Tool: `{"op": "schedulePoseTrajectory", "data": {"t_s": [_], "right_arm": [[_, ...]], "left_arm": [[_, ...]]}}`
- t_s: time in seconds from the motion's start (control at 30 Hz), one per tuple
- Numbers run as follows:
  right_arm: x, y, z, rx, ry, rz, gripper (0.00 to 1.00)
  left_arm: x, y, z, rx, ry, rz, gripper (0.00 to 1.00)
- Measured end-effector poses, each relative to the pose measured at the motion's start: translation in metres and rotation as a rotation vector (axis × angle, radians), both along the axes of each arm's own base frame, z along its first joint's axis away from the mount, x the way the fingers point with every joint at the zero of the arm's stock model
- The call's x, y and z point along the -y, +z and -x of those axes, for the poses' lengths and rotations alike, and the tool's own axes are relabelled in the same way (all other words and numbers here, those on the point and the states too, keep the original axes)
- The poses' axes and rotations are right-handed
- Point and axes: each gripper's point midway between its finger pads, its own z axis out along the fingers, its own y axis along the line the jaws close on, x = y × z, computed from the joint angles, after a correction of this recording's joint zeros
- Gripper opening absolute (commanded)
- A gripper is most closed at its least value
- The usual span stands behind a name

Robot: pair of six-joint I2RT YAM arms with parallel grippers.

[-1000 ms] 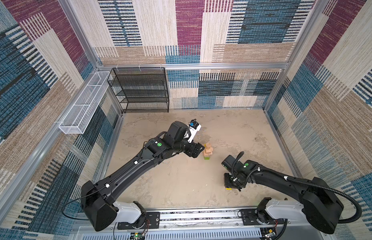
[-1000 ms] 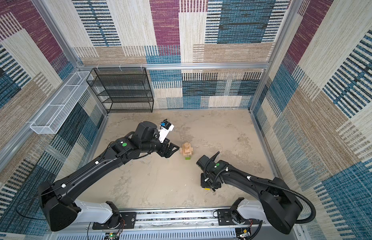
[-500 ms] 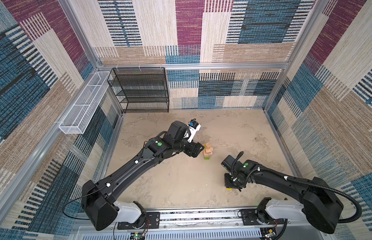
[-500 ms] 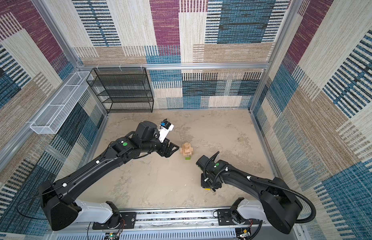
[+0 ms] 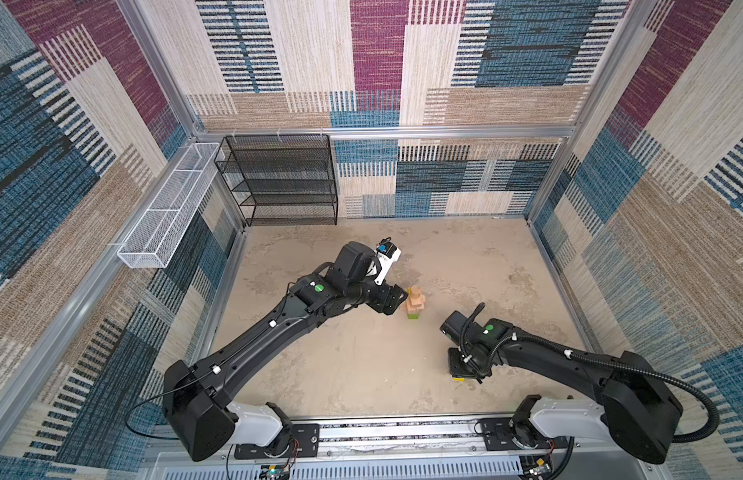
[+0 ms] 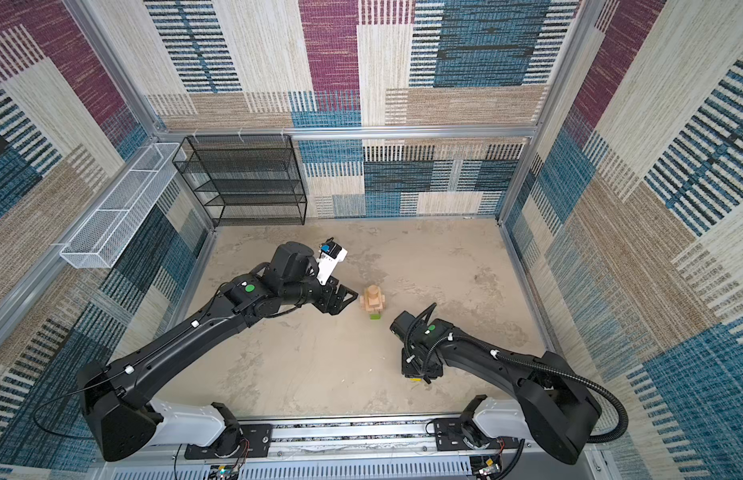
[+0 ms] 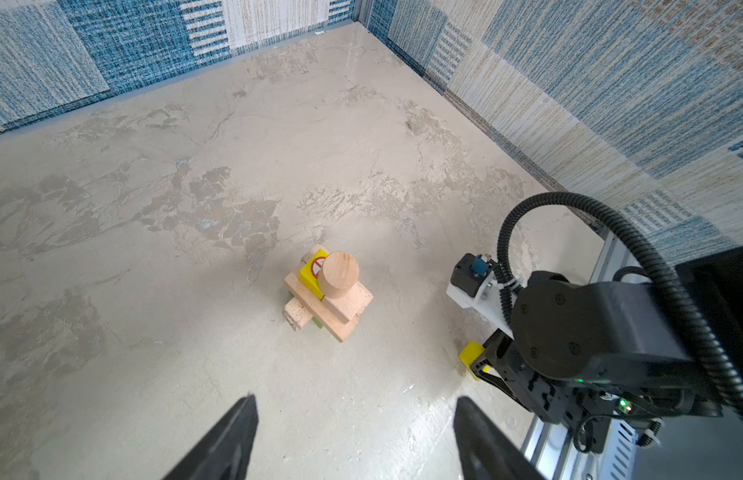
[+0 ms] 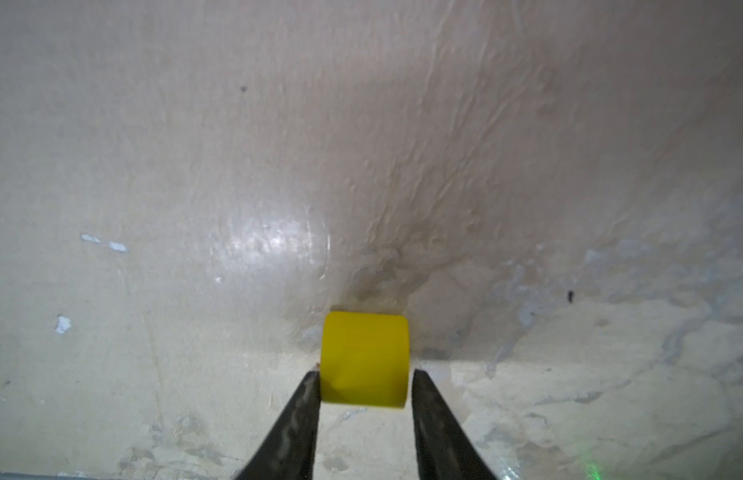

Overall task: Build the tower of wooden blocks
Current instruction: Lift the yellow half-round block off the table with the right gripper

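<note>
Over the cylinder (image 8: 364, 359), right wrist (image 5: 471, 351) downturned

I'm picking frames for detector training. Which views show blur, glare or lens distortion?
Right wrist view: the yellow cylinder is soft-edged, and a glare patch sits on the table surface beyond it. Left wrist view: the wood block tower is sharp, the fingers of the left gripper blurred. Both top views: even light, soft shadows, no visible blur.

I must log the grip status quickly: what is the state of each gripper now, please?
Left gripper: open, holding nothing.
Right gripper: closing on the yellow cylinder.
</note>
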Motion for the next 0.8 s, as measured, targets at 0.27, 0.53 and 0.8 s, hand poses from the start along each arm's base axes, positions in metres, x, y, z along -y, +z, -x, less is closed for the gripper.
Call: {"op": "schedulePoseTrajectory", "data": {"t_s": [0.27,0.53,0.8], "right_arm": [[0.0009,-0.0013,0.0015,-0.009,0.002,0.008,0.38],[0.0025,-0.0024,0.0023,-0.014,0.001,0.019,0.36],[0.0024,-0.0026,0.0020,-0.016,0.003,0.024,0.25]], "left_arm": [[-0.0001,0.0009,-0.0001,0.001,0.000,0.001,0.79],[0.0000,0.0011,0.0002,0.001,-0.001,0.002,0.79],[0.0000,0.0021,0.0002,0.003,-0.001,0.003,0.79]]}}
